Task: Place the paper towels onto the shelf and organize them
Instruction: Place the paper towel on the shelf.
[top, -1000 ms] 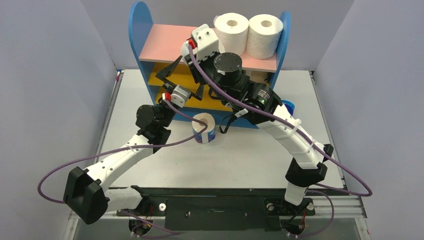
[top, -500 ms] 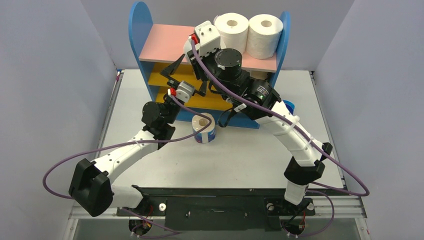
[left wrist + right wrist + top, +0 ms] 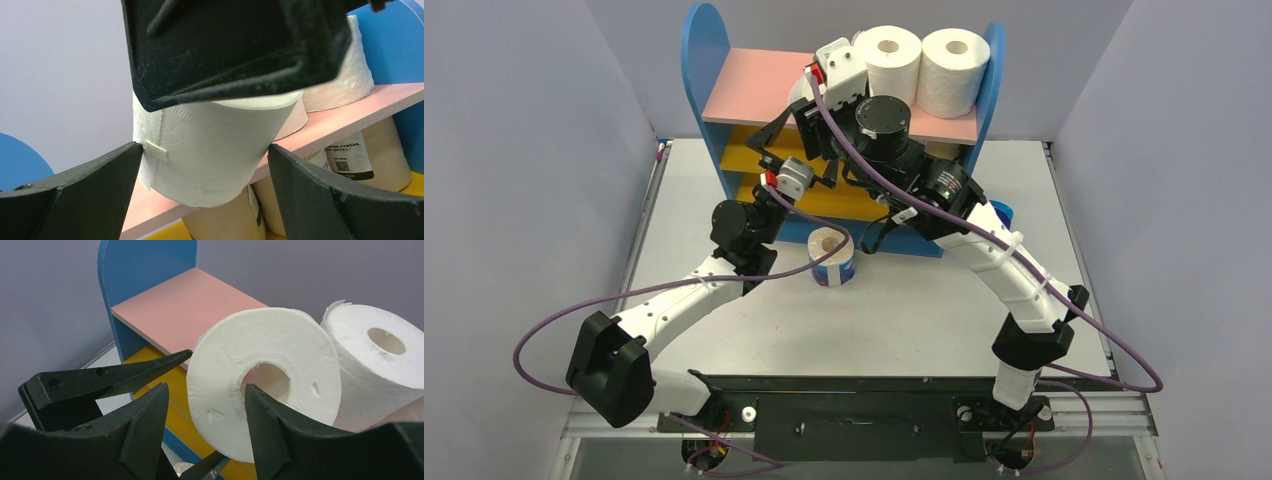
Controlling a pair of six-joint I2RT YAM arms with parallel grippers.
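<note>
Roll (image 3: 225, 370): sitting tilted near the front edge of pink board (image 3: 185, 295), just beside another white roll (image 3: 380, 355). Right gripper (image 3: 207, 387) straddling its wall, partly open, gripping nothing. Left gripper (image 3: 204, 146) gaping wide just below, holding nothing. Tan rolls (image 3: 350, 160) standing underneath.

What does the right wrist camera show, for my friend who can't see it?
A white paper towel roll fills the middle, its wall between the right end effector's dark fingers. Behind it are the pink top board, a blue side panel and a second white roll.
</note>
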